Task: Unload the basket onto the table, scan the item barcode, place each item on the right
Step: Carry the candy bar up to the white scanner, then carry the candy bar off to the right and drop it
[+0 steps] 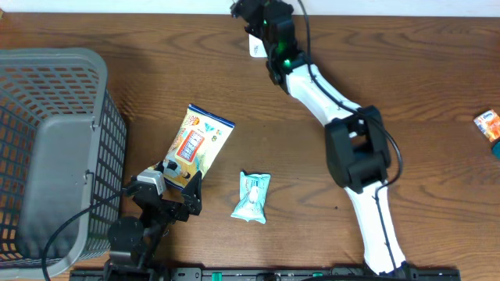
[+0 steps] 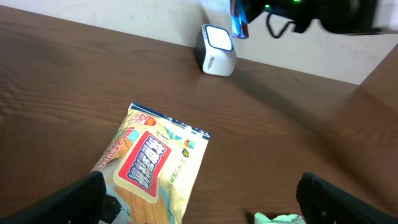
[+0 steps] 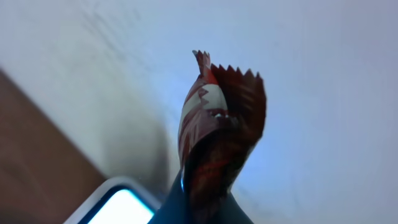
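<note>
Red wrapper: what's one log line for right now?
right gripper: shut on red wrapper | near scanner | left gripper: open by yellow bag

- A mock shop checkout set up on a wooden table (image 1: 156, 78) against a plain wall (image 2: 93, 9).
- Small white barcode scanner (image 2: 216, 53), grey shopping basket (image 1: 47, 117), packaged snacks (image 1: 199, 144).

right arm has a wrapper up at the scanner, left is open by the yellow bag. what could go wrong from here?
1. The red wrapper curls on itself in the shut right gripper, so its barcode may be creased or turned away from the scanner and the read could fail.
2. The open left gripper sits at only the bottom edge of the yellow bag; a shallow grip there might slip.
</note>
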`<state>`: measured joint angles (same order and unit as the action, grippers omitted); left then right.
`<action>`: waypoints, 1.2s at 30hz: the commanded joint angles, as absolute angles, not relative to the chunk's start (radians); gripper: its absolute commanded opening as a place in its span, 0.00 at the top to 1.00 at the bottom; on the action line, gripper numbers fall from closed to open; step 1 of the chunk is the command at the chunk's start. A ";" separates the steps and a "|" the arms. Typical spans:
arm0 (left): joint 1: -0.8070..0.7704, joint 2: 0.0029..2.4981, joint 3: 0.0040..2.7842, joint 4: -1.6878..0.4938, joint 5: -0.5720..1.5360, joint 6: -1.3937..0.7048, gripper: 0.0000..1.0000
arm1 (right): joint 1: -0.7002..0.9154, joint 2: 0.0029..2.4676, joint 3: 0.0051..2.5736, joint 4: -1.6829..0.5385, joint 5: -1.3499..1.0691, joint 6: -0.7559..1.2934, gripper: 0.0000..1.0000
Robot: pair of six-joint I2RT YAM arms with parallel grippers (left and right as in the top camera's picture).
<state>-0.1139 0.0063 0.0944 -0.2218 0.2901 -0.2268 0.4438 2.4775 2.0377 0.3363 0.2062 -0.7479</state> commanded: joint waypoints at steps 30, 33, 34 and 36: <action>-0.110 0.004 0.079 -0.246 0.306 -0.207 0.02 | 0.122 2.319 2.172 -0.727 0.767 -0.683 0.99; -0.110 0.004 0.079 -0.246 0.306 -0.207 0.02 | -0.028 2.321 2.146 -0.832 0.682 -0.604 0.99; -0.110 0.004 0.079 -0.246 0.306 -0.207 0.02 | -0.072 2.323 2.136 -0.841 0.641 -0.584 0.99; -0.110 0.004 0.079 -0.246 0.306 -0.207 0.02 | -0.165 2.328 2.112 -0.853 0.559 -0.560 0.99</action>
